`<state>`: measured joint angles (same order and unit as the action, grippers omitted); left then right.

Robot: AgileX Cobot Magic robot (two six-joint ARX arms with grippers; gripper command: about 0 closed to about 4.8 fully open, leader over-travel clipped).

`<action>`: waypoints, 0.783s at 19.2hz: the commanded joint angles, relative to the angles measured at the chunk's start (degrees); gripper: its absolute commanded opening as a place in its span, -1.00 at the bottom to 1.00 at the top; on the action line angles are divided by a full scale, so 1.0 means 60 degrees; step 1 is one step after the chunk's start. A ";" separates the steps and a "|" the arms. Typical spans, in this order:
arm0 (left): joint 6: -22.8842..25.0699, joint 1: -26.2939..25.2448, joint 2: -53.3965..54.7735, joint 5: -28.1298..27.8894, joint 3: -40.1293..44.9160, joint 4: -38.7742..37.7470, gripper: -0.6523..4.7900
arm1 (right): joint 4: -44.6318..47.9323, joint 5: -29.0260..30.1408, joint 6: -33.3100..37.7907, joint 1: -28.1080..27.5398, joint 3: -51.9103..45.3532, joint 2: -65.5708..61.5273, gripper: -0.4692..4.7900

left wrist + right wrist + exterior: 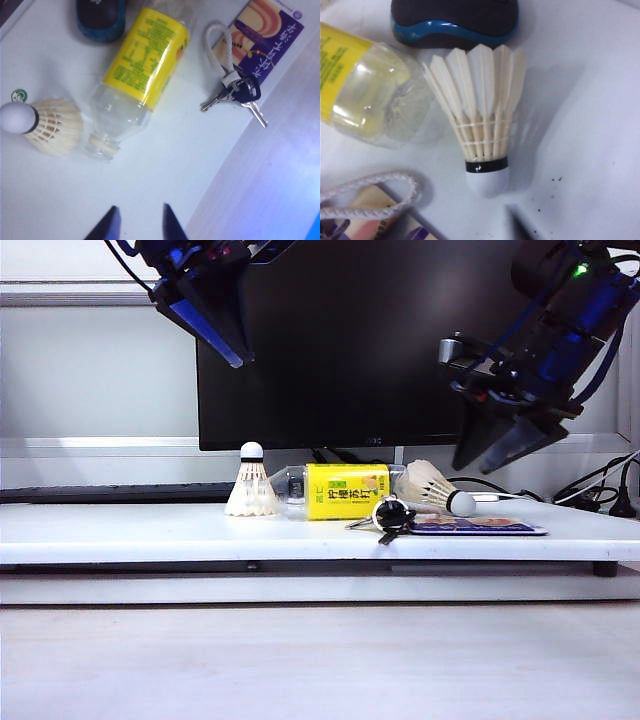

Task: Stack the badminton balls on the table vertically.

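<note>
Table (150, 530): white slab, front edge seen in exterior view; things grouped mid-depth, ahead of black monitor (350, 340).
Upright shuttlecock (251, 484): stood on its skirt, cork tip up, left of centre, just beside neck end of bottle; also seen at (42, 125).
Lying shuttlecock (437, 488): laid on its side toward right end of table, cork pointing right, skirt near bottle base; close-up at (482, 120).
Bottle (340, 490): clear, yellow label, laid flat btwn the two shuttlecocks.
Keys (390, 515): w/ white cord, nearer front edge, against a purple card (480, 526).
Mouse (100, 17): black/blue, behind bottle.
L gripper (140, 225): held high above left part of table, jaws apart, nothing held.
R gripper (505, 450): hung above lying shuttlecock, fingers spread, nothing held.
</note>
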<state>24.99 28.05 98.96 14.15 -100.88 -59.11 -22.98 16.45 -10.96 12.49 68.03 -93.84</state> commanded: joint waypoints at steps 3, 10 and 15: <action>0.0040 0.0004 -0.0062 0.0332 -0.0047 0.0087 -0.32 | 0.0277 0.0022 -0.0182 0.0007 0.0047 -0.0120 0.16; 0.0113 -0.0157 -0.0080 0.0783 -0.0047 0.0248 -0.32 | 0.0342 -0.0007 -0.0189 0.0007 0.0047 -0.0685 0.15; 0.0098 -0.0579 -0.0091 0.1993 -0.0047 0.0426 -0.32 | 0.0736 0.0000 -0.0219 0.0011 0.0047 -0.0703 0.14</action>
<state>25.45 25.04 98.87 24.25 -100.88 -57.34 -19.73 16.47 -12.08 12.49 68.12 -98.17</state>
